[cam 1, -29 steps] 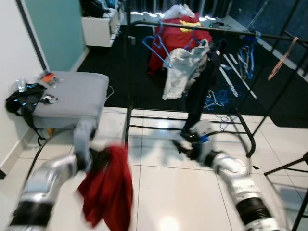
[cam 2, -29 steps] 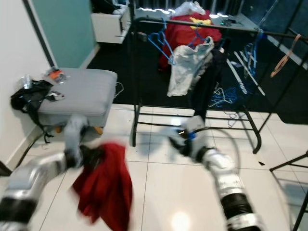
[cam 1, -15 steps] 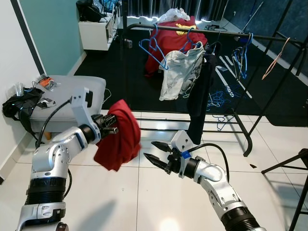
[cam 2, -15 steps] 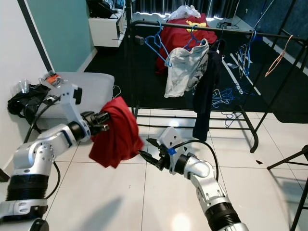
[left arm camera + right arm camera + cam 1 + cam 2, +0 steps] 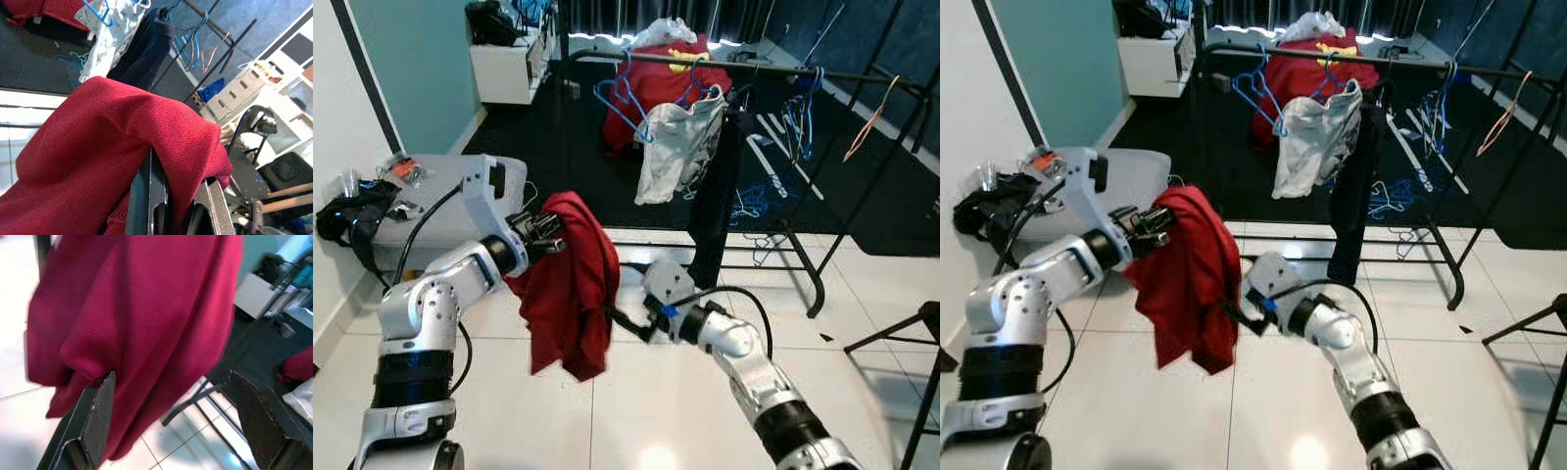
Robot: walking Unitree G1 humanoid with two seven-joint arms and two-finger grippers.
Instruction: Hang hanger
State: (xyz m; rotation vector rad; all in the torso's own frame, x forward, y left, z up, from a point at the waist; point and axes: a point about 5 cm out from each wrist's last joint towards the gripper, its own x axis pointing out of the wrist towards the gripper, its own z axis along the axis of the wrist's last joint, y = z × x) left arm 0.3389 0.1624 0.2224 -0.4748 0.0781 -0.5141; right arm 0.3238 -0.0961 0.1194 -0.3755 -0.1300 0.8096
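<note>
Red garment held up by left gripper; right gripper at its lower edge, rack beyond.

The left gripper [image 5: 540,233] pinches the top of the red garment [image 5: 573,289], fingers pressed into the cloth; the garment hangs free above the tiled floor [image 5: 656,411]. No hanger can be made out inside it. The right gripper [image 5: 171,416] has its fingers spread, the cloth between them but not clamped. The rack [image 5: 744,67], carrying blue hangers [image 5: 622,98] and other clothes, stands well apart behind. Risks, as judged: the single pinch may slip and drop the garment; the right fingers may close on loose cloth only; the hem may snag the rack's lower bar on approach.
</note>
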